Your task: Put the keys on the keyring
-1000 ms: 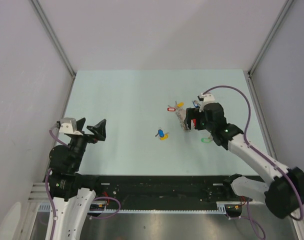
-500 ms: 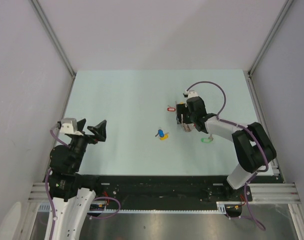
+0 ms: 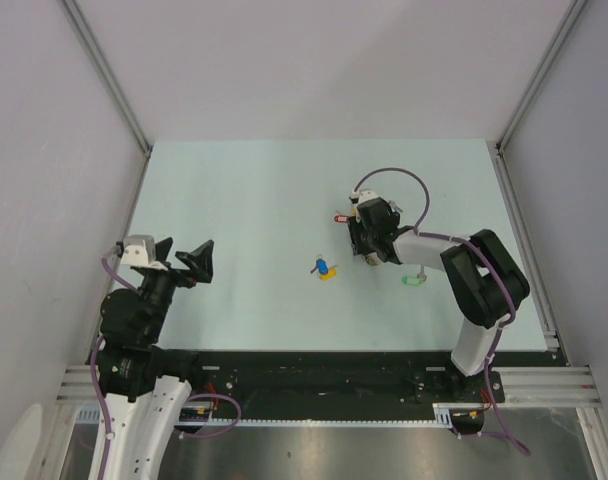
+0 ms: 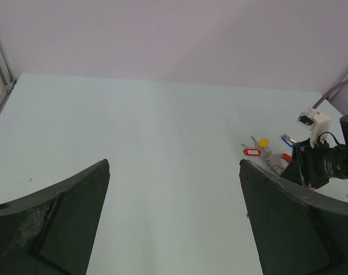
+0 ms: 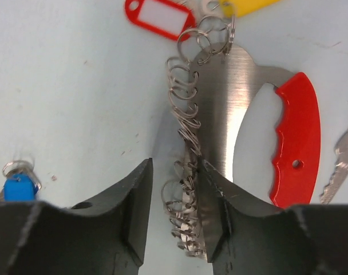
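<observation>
The keyring (image 5: 231,103) lies flat on the table: a curved steel plate with a red band (image 5: 297,143) and a coiled strand of wire rings (image 5: 184,114) along its edge. My right gripper (image 5: 175,172) is down over it, jaws partly closed astride the coil. The right finger touches the plate edge; a gap remains at the left finger. Keys lie around it: red-tagged (image 5: 159,17), yellow (image 5: 248,6), blue (image 5: 18,186). From above, the right gripper (image 3: 369,245) covers most of the keyring. My left gripper (image 3: 174,258) hangs open and empty at the near left.
A blue and yellow key pair (image 3: 325,269) lies left of the right gripper, and a green key (image 3: 412,280) lies to its near right. A bare silver key (image 5: 340,166) lies right of the red band. Grey walls enclose the pale table (image 3: 234,200).
My right gripper has moved left and down over the keyring, and its jaws have narrowed around the coil. The left arm has not moved.
</observation>
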### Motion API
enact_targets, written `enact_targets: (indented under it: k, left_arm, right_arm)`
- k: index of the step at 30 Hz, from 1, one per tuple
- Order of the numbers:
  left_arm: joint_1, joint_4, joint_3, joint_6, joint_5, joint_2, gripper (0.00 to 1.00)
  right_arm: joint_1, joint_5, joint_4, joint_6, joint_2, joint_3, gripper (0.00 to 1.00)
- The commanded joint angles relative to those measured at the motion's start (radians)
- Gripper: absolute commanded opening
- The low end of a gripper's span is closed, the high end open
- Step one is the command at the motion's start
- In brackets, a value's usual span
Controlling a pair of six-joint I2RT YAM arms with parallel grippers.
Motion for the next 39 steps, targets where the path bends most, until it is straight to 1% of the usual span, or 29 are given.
enact_targets:
  k: [1, 6, 10, 12, 16, 17, 20, 23, 28, 30, 31, 35, 38, 39]
  left_arm:
    - [-0.001, 0.004, 0.024, -0.004, 0.010, 0.013, 1.00]
    - [-0.001, 0.002, 0.023, -0.004, 0.008, 0.014, 1.00]
    - [-0.001, 0.004, 0.023, -0.004, 0.011, 0.013, 1.00]
    - [-0.001, 0.002, 0.023, -0.004, 0.014, 0.016, 1.00]
    - [-0.001, 0.004, 0.023, -0.004, 0.022, 0.022, 1.00]
    - [-0.001, 0.004, 0.023, -0.005, 0.025, 0.023, 1.00]
    - [-0.001, 0.004, 0.024, -0.002, 0.039, 0.029, 1.00]
    - [-0.001, 0.001, 0.026, -0.001, 0.042, 0.036, 1.00]
    - [-0.001, -0.002, 0.026, 0.003, 0.040, 0.046, 1.00]
    - [0.000, -0.004, 0.028, 0.004, 0.040, 0.048, 1.00]
    - [-0.001, -0.004, 0.028, 0.004, 0.040, 0.051, 1.00]
    - [-0.001, -0.005, 0.028, 0.007, 0.042, 0.052, 1.00]
    - [0.000, -0.004, 0.028, 0.009, 0.043, 0.052, 1.00]
    - [-0.001, -0.004, 0.028, 0.009, 0.043, 0.052, 1.00]
  right_arm:
    - [0.061, 0.016, -0.128, -0.008, -0.027, 0.027, 0.40]
    - [0.132, 0.050, -0.230, 0.033, -0.142, -0.090, 0.39]
    - [0.164, -0.017, -0.289, 0.096, -0.295, -0.200, 0.39]
    - [0.187, -0.039, -0.329, 0.144, -0.339, -0.245, 0.39]
    - [0.238, -0.068, -0.375, 0.187, -0.440, -0.265, 0.41]
    - [0.236, -0.069, -0.372, 0.185, -0.486, -0.265, 0.42]
    - [0.219, -0.054, -0.334, 0.137, -0.549, -0.254, 0.42]
    - [0.212, -0.059, -0.291, 0.058, -0.543, -0.225, 0.41]
    - [0.239, -0.059, -0.252, -0.070, -0.420, -0.155, 0.38]
    - [0.260, -0.027, -0.234, -0.094, -0.390, -0.123, 0.37]
    - [0.265, -0.020, -0.225, -0.110, -0.356, -0.113, 0.34]
    - [0.290, 0.010, -0.202, -0.138, -0.279, -0.075, 0.32]
    - [0.307, 0.027, -0.218, -0.143, -0.224, -0.040, 0.30]
    - [0.311, 0.033, -0.220, -0.169, -0.212, -0.035, 0.30]
